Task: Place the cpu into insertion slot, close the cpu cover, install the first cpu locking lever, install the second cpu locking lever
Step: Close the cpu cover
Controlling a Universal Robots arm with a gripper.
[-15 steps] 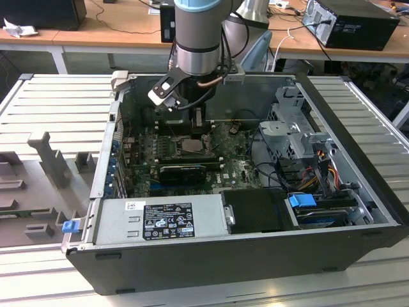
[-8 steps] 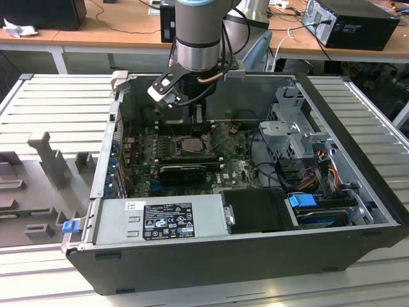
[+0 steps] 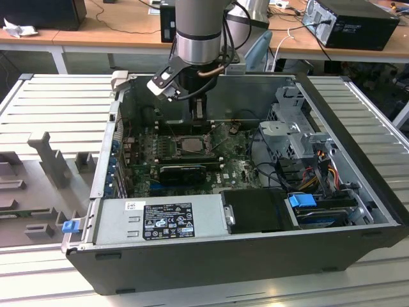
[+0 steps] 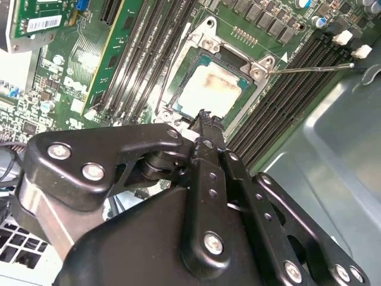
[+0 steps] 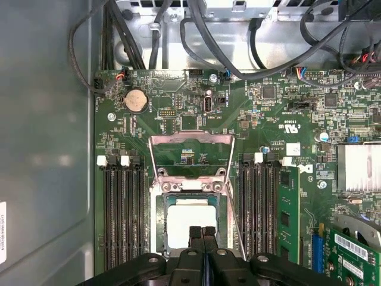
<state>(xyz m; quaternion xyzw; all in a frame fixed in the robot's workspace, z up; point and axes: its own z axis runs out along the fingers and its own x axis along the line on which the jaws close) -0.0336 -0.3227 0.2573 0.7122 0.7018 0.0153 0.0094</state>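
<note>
While the cpu (image 5: pixel 190 223) is sitting in the insertion slot (image 5: pixel 159 226), the hand (image 5: pixel 202 234), pressed together and empty, is hovering at its twelve o'clock in the exterior view. The cpu cover (image 5: pixel 190 138) is seemingly standing raised, leaving its closing and both lever steps undone.

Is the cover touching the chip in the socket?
Apart. In the first wrist view the cover stands swung open, green board showing through its opening, while the chip lies flat in the socket, clear of it.
</note>
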